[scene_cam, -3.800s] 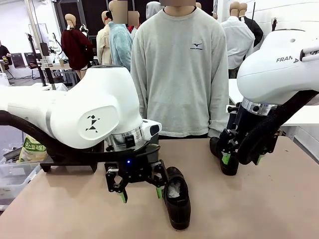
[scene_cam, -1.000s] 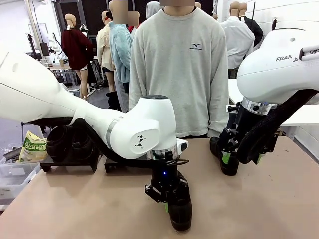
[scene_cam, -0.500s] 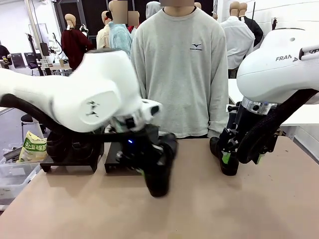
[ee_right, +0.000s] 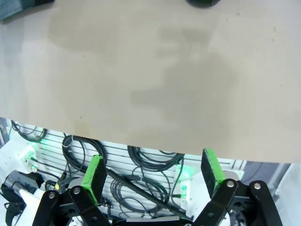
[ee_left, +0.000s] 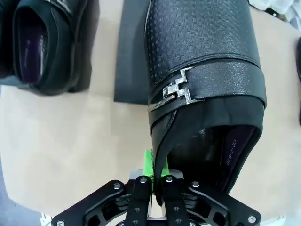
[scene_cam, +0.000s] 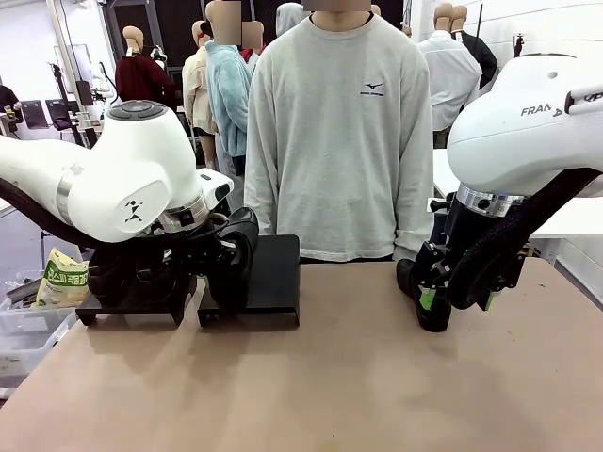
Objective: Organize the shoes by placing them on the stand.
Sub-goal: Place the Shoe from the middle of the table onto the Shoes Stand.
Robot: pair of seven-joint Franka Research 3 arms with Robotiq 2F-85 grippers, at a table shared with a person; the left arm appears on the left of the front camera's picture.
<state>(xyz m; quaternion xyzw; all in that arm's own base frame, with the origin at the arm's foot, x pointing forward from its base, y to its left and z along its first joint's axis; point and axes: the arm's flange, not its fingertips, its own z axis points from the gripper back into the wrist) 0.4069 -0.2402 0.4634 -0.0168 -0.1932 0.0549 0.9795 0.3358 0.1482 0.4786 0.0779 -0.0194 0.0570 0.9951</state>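
My left gripper (ee_left: 157, 175) is shut on the heel collar of a black shoe with a metal buckle (ee_left: 202, 89). In the front view the left gripper (scene_cam: 209, 252) holds this shoe (scene_cam: 236, 252) toe-up over the left part of a black stand (scene_cam: 278, 268). Other black shoes (ee_left: 40, 42) sit on a second stand (scene_cam: 132, 306) to the left. Another black shoe (scene_cam: 410, 281) stands on the table at the right, just behind my right gripper (scene_cam: 459, 301). The right gripper (ee_right: 151, 172) is open with nothing between its fingers, over the table's near edge.
A person in a grey sweatshirt (scene_cam: 339, 132) stands at the far side, behind the stands. A snack bag (scene_cam: 61, 278) lies off the table at the left. Cables (ee_right: 141, 165) hang below the table's edge (ee_right: 141, 148). Bare tabletop (scene_cam: 311, 386) spreads across the front.
My left gripper closed on the shoe at the table's front middle, lifted it and carried it back and left to the stand. The right arm has not moved.
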